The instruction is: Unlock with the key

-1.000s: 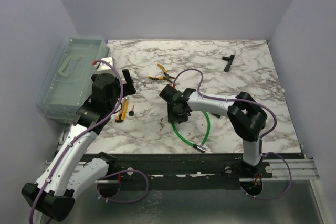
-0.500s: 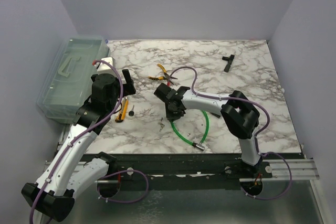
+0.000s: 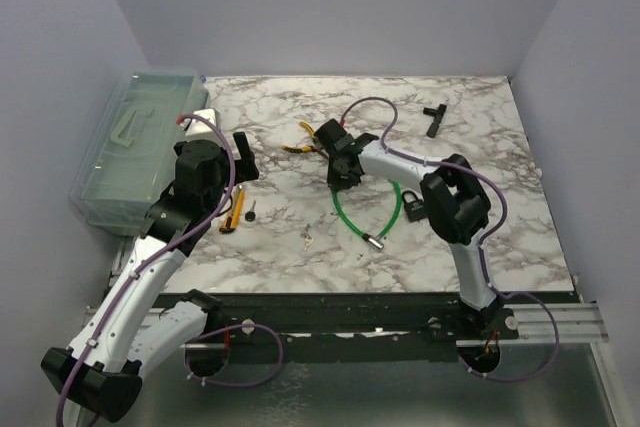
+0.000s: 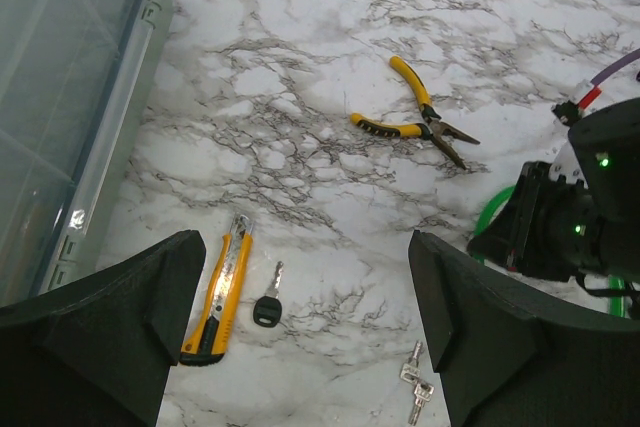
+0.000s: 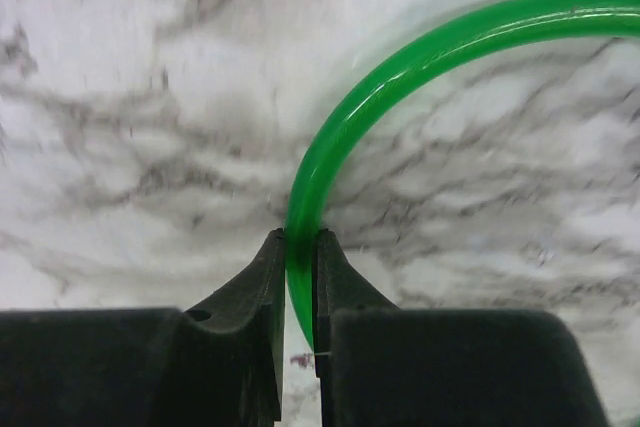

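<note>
Setup, we judge: our right gripper pinches the cable, padlock nearby; our left gripper hangs spread. The key lies untouched on the tabletop; next we must pick it up.

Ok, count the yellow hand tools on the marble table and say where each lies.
2. Yellow-handled metal pliers lie far-centre; a yellow utility knife lies left of centre beside a black-headed key. Others may be hidden.
</note>
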